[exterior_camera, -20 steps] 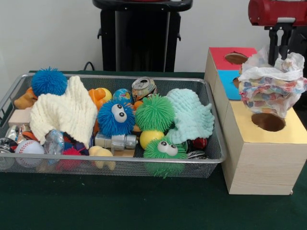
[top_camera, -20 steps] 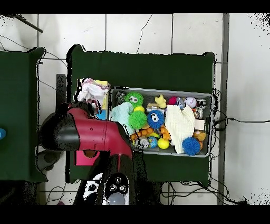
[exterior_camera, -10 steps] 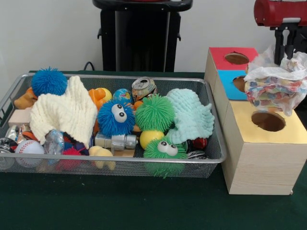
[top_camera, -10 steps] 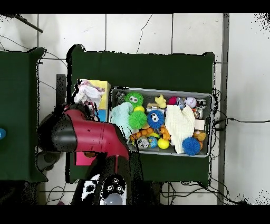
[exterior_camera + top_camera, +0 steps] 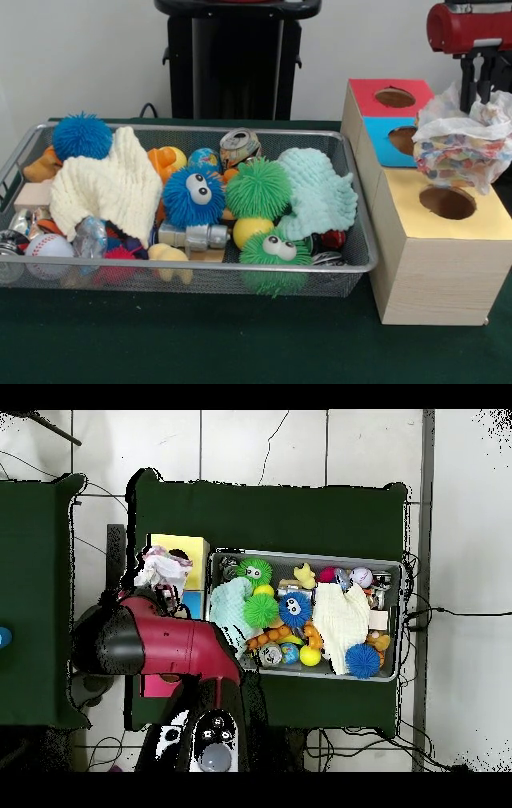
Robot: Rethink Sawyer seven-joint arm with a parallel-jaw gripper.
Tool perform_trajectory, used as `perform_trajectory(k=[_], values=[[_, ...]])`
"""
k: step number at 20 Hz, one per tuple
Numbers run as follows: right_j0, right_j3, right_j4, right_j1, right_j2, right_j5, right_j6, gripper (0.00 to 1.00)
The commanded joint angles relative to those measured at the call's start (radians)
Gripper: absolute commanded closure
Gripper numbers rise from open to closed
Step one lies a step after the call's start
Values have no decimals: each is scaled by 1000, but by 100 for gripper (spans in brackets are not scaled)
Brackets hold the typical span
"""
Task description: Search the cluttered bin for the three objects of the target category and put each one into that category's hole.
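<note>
While the whitish see-through bag [image 5: 462, 146] hangs over the yellow-faced box [image 5: 436, 264], we see the gripper [image 5: 478, 90] — jaws clamped on it.

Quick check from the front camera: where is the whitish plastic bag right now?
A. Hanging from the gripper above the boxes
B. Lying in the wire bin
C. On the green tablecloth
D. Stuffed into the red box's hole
A: the whitish plastic bag hangs from the gripper above the yellow-faced box, clear of the hole.
</note>
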Motion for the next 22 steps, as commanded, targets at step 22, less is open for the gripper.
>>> perform_trajectory(k=[22], values=[[3,41,-18,117,31,-139,204,100]])
